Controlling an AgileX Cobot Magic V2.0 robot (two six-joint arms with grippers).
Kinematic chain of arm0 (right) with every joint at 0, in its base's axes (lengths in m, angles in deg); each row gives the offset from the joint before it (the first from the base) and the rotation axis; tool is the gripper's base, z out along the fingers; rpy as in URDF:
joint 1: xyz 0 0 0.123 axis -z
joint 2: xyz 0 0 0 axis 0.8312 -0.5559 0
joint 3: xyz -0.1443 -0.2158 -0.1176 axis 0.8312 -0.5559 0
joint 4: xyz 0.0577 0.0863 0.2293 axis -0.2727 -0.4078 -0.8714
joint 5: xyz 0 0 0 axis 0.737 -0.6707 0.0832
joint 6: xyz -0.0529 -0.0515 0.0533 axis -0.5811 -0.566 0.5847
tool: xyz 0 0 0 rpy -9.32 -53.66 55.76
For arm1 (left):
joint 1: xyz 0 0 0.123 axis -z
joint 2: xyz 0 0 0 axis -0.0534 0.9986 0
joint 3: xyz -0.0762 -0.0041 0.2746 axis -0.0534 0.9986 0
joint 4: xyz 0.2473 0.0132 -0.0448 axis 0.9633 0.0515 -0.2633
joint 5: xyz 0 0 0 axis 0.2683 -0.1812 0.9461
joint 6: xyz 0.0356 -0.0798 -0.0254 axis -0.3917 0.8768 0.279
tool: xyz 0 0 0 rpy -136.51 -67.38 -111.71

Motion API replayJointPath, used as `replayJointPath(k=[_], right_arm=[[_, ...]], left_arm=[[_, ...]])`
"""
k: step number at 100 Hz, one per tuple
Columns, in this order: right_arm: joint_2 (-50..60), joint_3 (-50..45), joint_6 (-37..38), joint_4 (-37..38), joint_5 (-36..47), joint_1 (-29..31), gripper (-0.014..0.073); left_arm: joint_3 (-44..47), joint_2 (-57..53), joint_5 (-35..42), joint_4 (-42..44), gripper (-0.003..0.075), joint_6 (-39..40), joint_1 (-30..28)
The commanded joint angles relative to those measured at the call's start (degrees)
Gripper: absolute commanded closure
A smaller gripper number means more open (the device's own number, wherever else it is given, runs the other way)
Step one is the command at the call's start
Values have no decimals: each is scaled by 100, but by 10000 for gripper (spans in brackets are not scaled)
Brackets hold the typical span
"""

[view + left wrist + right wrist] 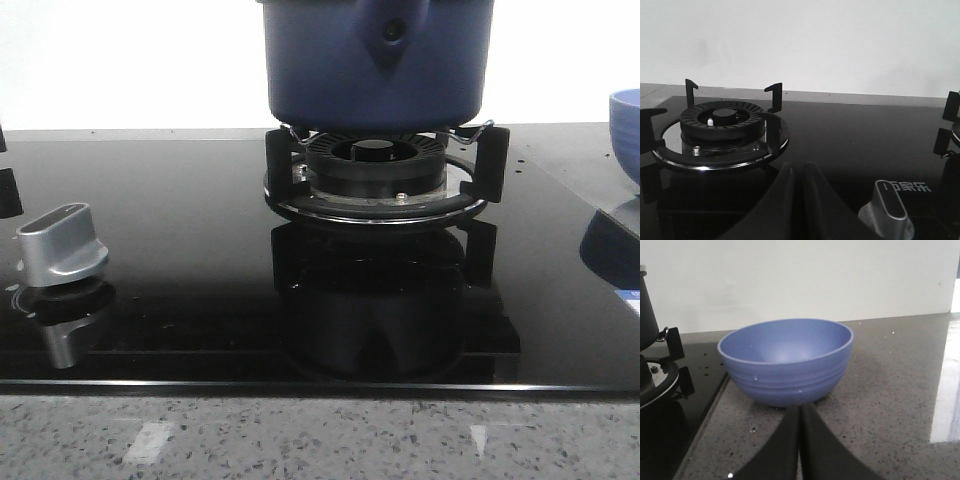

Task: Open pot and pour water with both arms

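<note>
The dark navy-blue pot [378, 62] stands on the burner grate [378, 172] at the middle back of the black hob; its top and any lid are cut off by the frame's edge. A sliver of its dark side shows in the right wrist view [646, 305]. My left gripper [797, 167] is shut and empty, low over the hob glass beside an empty burner [720, 129]. My right gripper [800, 407] is shut and empty, just in front of the lighter blue bowl [786, 360] on the stone counter. Neither gripper shows in the front view.
A silver control knob [62, 245] sits on the hob at the left; it also shows in the left wrist view [887, 212]. The blue bowl's edge [626, 120] is at the far right. A speckled stone counter [320, 440] runs along the front.
</note>
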Motion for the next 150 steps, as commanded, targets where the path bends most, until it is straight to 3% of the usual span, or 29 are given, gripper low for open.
replayJointPath(k=[1,15,29,59,67,83,105,127,141,150], right_arm=[[131,-146,-4,60,560,-4,639],[131,-146,-4,15,582,-4,639],[131,-146,-4,-794,606,-4,639],[131,-146,-4,-3131,625,-4,639],[131,-123,-4,-3440,593,-4,639],[119,402,-147,-3292,-166,-4,639],[-644,1722,-385,-2303,-1378,-4,639],[-2261,3391,-613,-1625,-2897,-83,639],[-2902,4038,-634,-1625,-3189,-281,639],[-3117,4195,-845,-1625,-3231,-411,639]], left_arm=[[182,-153,531,0,741,69,-5],[182,-153,531,-11,741,69,-5],[182,-153,531,-285,741,69,-5],[171,-153,784,-2934,741,69,-5],[131,-153,977,-3431,741,69,-5],[-284,-140,701,-3612,741,69,-5],[-1448,687,-354,-3198,741,-38,-5],[-3220,2309,-1563,-3121,740,-1574,-5],[-4010,3089,-1922,-3631,740,-2344,-5],[-4302,3448,-2083,-4290,739,-3329,19]])
